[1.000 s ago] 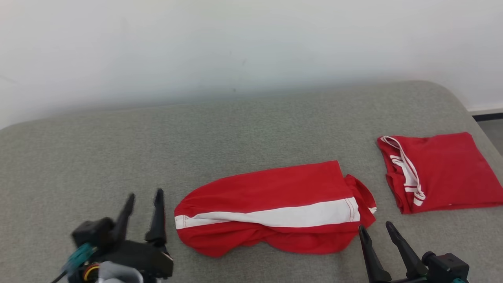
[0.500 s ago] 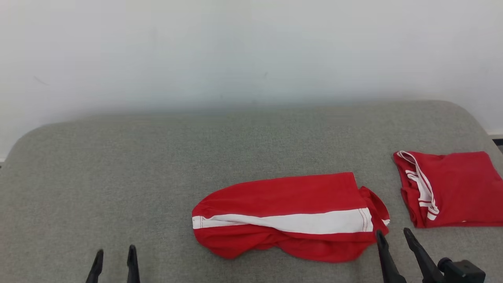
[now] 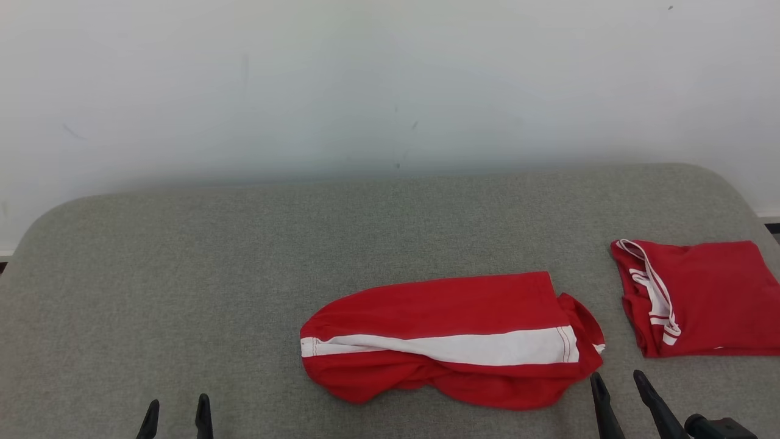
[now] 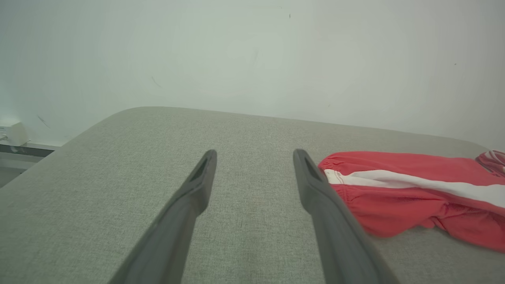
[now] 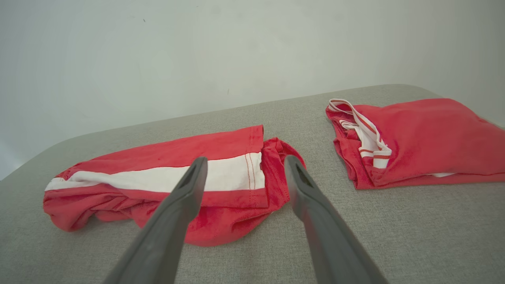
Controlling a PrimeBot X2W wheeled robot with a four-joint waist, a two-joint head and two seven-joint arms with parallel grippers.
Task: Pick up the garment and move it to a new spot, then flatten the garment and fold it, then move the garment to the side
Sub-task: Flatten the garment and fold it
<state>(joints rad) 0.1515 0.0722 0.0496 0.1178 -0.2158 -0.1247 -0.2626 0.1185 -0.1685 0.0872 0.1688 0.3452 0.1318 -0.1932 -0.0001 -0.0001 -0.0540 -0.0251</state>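
Lying on the grey fabric-covered surface [image 3: 244, 256], the red cloth garment with a white stripe [image 3: 451, 338] sits near the open, empty right hand [image 3: 616, 374], apart from the open, empty left hand [image 3: 177, 400], with a folded red garment [image 3: 707, 299] further right.

a plain white wall [image 3: 390, 73] stands at the far side. a grey fabric surface [image 3: 183, 274] with rounded far corners lies near.
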